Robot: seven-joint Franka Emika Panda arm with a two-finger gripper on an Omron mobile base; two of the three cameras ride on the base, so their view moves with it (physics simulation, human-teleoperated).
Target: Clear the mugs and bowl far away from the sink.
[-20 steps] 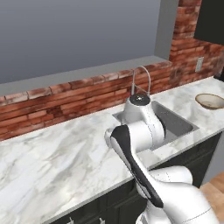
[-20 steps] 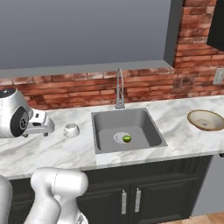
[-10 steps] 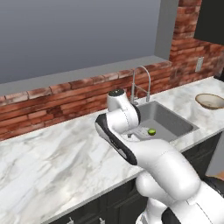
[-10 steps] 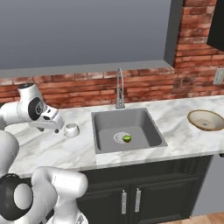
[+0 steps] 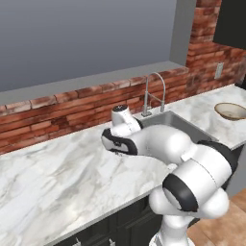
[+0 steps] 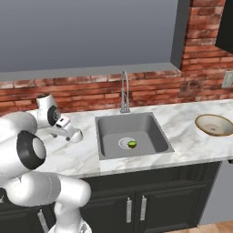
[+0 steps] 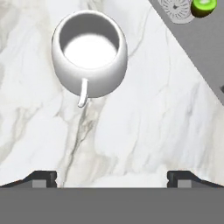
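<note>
Marble desk [image 5: 57, 182] runs across the lower half of both base views, with a red brick backsplash [image 6: 154, 93] behind it. One white mug [image 7: 89, 52] sits upright in the upper left of the hand view, its open mouth facing the camera and its thin handle pointing toward the bottom of that frame; it rests on the desk, apart from the end effector. In the right base view that mug [image 6: 75, 136] appears at left centre, partly covered by the robot's hand, just beside the left edge of the sink [image 6: 157, 132].

The end effector [image 7: 112, 177] has its jaws spread wide and holds nothing; its two dark fingertips [image 7: 41, 178] stand far apart at the lower corners of the hand view, with bare marble between them.

One sink occupies the centre of the right base view, with one round drain [image 6: 125, 143] and one small green fruit [image 6: 132, 144] beside it. In the hand view the drain [image 7: 176, 8] and the green fruit [image 7: 204, 5] sit in the upper right corner. One curved chrome faucet [image 6: 124, 91] rises behind the basin.

One tan bowl [image 6: 214, 125] rests on the desk at the right edge of the right base view, well apart from the sink's right side; in the left base view the bowl [image 5: 230, 111] lies at the right edge.
</note>
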